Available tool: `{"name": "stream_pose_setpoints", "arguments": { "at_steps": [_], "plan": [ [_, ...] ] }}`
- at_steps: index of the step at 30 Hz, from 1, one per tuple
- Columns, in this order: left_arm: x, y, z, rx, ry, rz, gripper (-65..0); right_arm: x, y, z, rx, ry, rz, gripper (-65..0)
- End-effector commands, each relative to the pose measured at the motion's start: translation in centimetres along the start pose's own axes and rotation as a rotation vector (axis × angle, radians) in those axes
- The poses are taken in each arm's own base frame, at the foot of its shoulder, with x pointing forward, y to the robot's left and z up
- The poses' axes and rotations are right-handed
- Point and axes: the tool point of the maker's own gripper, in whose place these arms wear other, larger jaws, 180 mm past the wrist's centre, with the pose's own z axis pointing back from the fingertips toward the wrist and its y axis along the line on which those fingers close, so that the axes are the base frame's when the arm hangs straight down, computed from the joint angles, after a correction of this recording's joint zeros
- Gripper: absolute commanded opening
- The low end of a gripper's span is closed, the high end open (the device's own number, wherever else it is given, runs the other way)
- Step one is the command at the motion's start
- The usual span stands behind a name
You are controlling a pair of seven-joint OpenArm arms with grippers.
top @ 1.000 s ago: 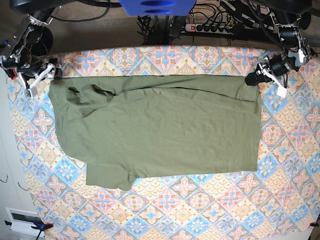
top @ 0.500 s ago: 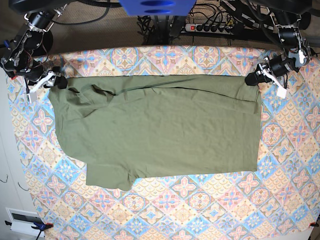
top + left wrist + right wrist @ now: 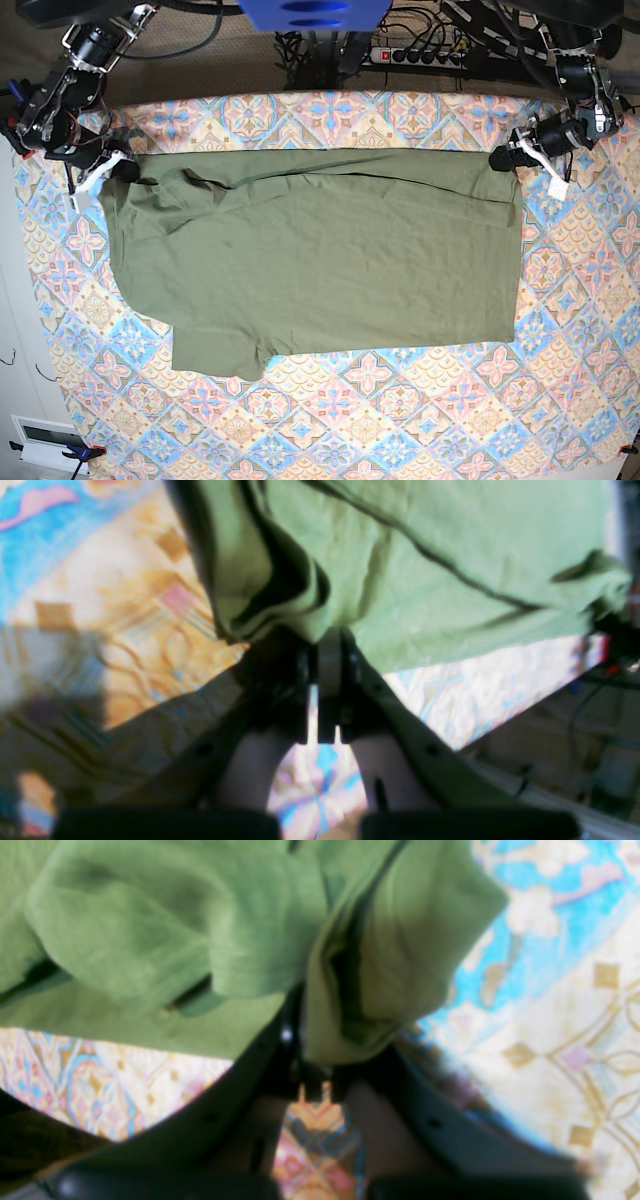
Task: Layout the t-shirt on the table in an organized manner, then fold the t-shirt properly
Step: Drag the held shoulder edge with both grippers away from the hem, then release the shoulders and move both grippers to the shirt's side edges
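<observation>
Two arms work the far edge of the patterned surface [image 3: 400,420]. At far left, the right gripper [image 3: 118,170] has its fingers [image 3: 285,1060] pinched on a bunched far-left corner of the t-shirt [image 3: 320,260] — cloth gathered between them. T-shirt lies spread across the middle, olive, mostly flat, creased near its far edge, one sleeve toward the near left. At far right, the left gripper [image 3: 503,158] — fingers [image 3: 300,680] clamped on the far-right corner.
</observation>
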Motion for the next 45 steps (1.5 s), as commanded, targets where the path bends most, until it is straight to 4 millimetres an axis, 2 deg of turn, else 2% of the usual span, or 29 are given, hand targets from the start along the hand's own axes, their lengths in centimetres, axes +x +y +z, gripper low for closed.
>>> {"name": "stream_pose_setpoints", "arguments": {
  "at_steps": [1, 6, 16, 21, 24, 30, 33, 36, 38, 42, 45],
  "plan": [
    [-0.9, 0.2, 0.7, 0.030, 0.049, -0.036, -65.0, 1.6, -0.3, 0.9, -0.013, -0.038, 0.030, -65.0],
    [-1.3, 0.3, 1.1, 0.067, 0.073, -0.081, -65.0, 0.1, -0.7, 1.4, -0.028, -0.007, 0.032, -65.0],
    [-5.6, 1.6, 2.7, 0.102, 0.158, -0.039, -65.0, -2.5, -2.0, 5.4, -0.135, 0.055, 0.081, -65.0],
    [-7.7, 2.3, 3.7, 0.122, 0.202, -0.018, -65.0, -3.5, -2.0, 6.0, -0.149, 0.080, 0.092, -65.0],
    [-8.1, 2.9, 4.5, 0.143, 0.199, 0.001, -65.0, -3.7, -2.0, 5.9, -0.147, 0.085, 0.093, -64.8],
    [-8.3, 3.0, 4.6, 0.146, 0.202, 0.003, -65.0, -3.8, -2.1, 6.0, -0.151, 0.089, 0.091, -64.3],
    [-8.3, 2.9, 4.6, 0.145, 0.203, 0.002, -65.0, -4.5, -2.3, 6.2, -0.159, 0.104, 0.088, -57.9],
    [-8.2, 2.9, 4.6, 0.145, 0.199, 0.002, -56.8, -5.0, -2.5, 6.4, -0.164, 0.113, 0.083, -45.8],
    [-8.2, 2.9, 4.5, 0.144, 0.197, 0.005, -50.2, -5.4, -3.2, 7.2, -0.185, 0.109, 0.063, -40.5],
    [-7.9, 3.8, 5.7, 0.176, 0.166, 0.028, -41.3, -4.3, -4.1, 9.2, -0.242, 0.057, 0.067, -38.7],
    [-7.7, 4.5, 6.9, 0.197, 0.130, 0.055, -38.8, -2.9, -3.8, 10.5, -0.277, 0.015, 0.113, -38.7]
  ]
}}
